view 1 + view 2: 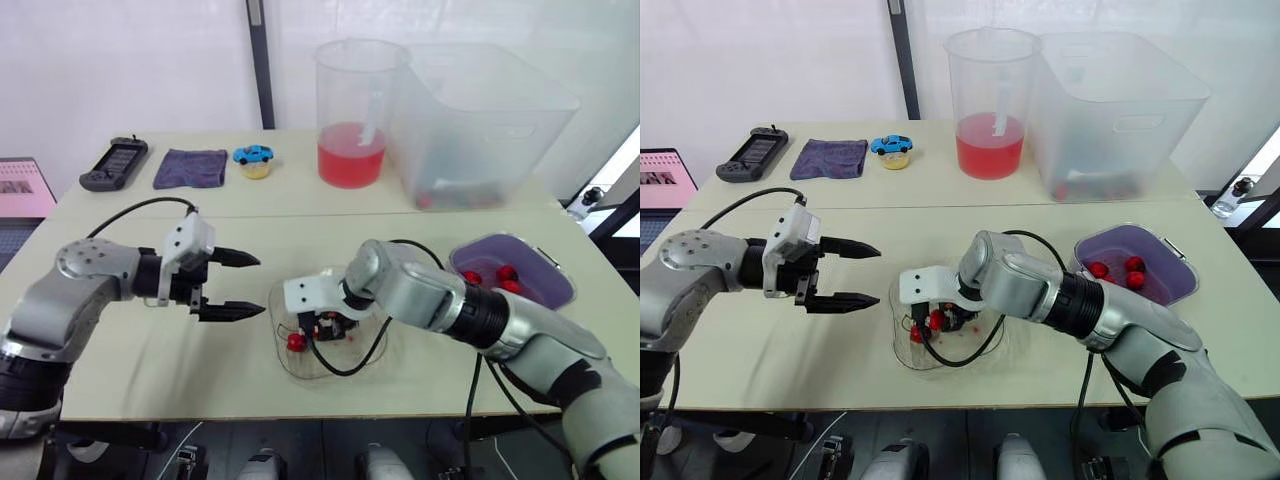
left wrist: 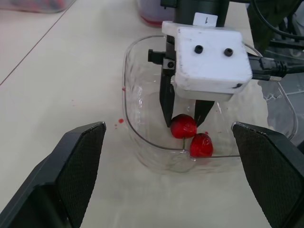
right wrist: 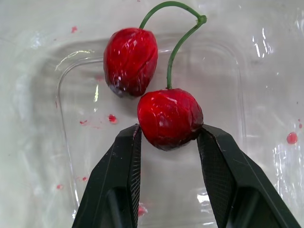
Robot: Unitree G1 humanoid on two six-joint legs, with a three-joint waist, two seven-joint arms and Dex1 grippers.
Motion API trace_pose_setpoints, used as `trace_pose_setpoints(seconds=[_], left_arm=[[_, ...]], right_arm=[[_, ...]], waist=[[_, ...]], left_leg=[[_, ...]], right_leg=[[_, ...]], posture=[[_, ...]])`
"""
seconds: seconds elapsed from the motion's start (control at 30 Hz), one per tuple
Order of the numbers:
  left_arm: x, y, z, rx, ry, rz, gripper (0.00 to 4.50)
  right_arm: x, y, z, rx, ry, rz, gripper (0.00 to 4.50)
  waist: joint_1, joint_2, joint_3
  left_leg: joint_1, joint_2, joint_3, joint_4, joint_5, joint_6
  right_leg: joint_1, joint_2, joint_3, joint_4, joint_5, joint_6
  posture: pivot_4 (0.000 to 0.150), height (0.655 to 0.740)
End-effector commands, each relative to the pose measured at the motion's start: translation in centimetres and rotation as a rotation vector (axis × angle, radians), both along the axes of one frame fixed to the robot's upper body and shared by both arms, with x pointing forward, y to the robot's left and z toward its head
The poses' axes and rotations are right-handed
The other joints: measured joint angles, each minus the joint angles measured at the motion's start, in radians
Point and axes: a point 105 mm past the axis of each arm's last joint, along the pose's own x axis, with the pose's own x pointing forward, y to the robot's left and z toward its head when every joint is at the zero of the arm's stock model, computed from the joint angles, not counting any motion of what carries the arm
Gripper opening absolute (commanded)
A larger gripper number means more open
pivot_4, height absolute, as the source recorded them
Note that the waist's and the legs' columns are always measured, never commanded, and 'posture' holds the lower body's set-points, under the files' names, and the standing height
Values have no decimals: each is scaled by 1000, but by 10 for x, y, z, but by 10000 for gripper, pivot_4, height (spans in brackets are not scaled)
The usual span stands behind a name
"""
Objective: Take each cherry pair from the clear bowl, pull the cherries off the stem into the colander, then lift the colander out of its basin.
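Note:
A clear bowl [image 1: 282,345] stands near the table's front edge, with a cherry pair [image 3: 170,118] lying inside it. My right gripper [image 1: 325,326] reaches down into the bowl. Its fingers [image 3: 119,166] press on both sides of one cherry, while the second cherry [image 3: 130,61] hangs free on the shared green stem [image 3: 176,45]. My left gripper [image 1: 259,286] is held open just left of the bowl, above the table, with nothing between its fingers. The purple colander [image 1: 480,256] sits in its basin at the right and holds a few red cherries [image 1: 507,272].
At the back stand a pitcher of red liquid [image 1: 355,115] and a large clear bin [image 1: 480,120]. A grey cloth [image 1: 190,167], a blue toy car [image 1: 253,155] and a black handheld device [image 1: 115,163] lie at the back left. Bare table lies between bowl and colander.

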Motion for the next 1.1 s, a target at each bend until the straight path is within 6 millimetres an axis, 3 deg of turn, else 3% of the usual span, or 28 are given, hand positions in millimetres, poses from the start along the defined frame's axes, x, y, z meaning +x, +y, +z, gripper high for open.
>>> trace_pose_setpoints(seconds=[0.03,0.2,0.53,0.67,1.0,1.1], left_arm=[[2,0,9,1,-50,-11,45000],[4,1,8,2,-51,-12,45000],[6,-1,6,5,-56,-14,45000],[2,2,6,3,-35,0,45000],[1,3,6,7,-43,14,45000],[2,2,7,8,-48,14,45000]], right_arm=[[-1,-3,27,56,-43,6,18392],[-4,-7,38,89,-57,0,18392],[-3,14,21,68,-72,68,18392],[-3,16,19,65,-61,73,31465],[-4,18,11,45,-37,74,31465],[-4,18,10,41,-33,67,22774]], waist=[[0,0,0],[0,0,0],[-1,0,0],[0,0,0],[-1,0,0],[-1,0,0]], left_leg=[[0,0,0,0,0,0],[0,0,0,0,0,0],[0,0,0,0,0,0],[0,0,0,0,0,0],[0,0,0,0,0,0],[0,0,0,0,0,0]], right_leg=[[0,0,0,0,0,0],[0,0,0,0,0,0],[0,0,0,0,0,0],[0,0,0,0,0,0],[0,0,0,0,0,0],[0,0,0,0,0,0]], posture=[[1500,7337],[1500,7337],[1500,7337],[1500,7337],[1500,7337],[1500,7337]])
